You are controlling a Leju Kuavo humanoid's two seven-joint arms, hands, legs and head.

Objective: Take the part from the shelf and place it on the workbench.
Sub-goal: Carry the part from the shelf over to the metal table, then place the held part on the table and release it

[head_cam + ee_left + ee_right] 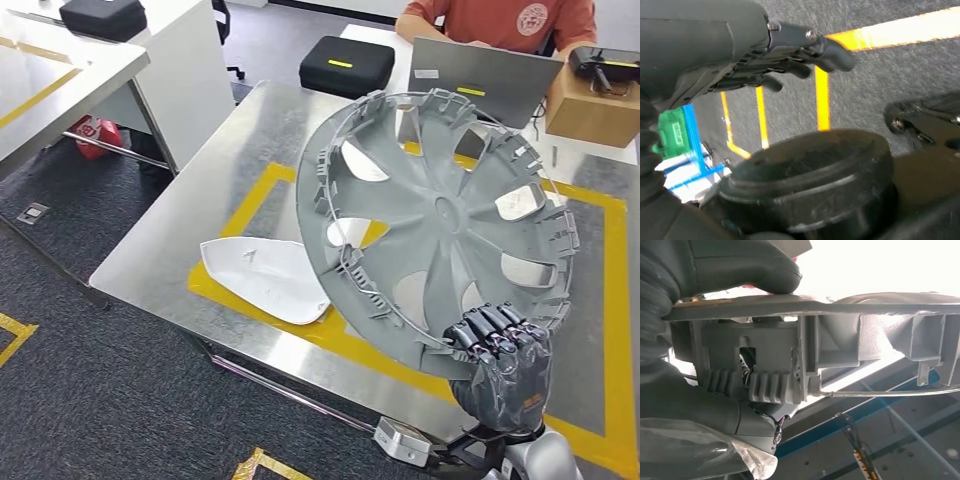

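A large grey wheel cover (438, 220) with open spokes and a wire ring hangs tilted above the metal workbench (219, 190), its ribbed inner face turned to me. My right hand (504, 368) grips its lower rim from below. Up close, that hand's thumb (749, 265) presses on the rim (866, 302) of the cover from one side and the fingers hold it from the other. My left hand (764, 55) hangs over the dark floor with its fingers fairly straight and holds nothing.
A white curved panel (264, 275) lies on the bench's yellow tape border (249, 205). A person in an orange shirt (502, 20) sits behind a laptop (483, 80), beside a black case (346, 65) and a cardboard box (589, 105). White tables (90, 70) stand at left.
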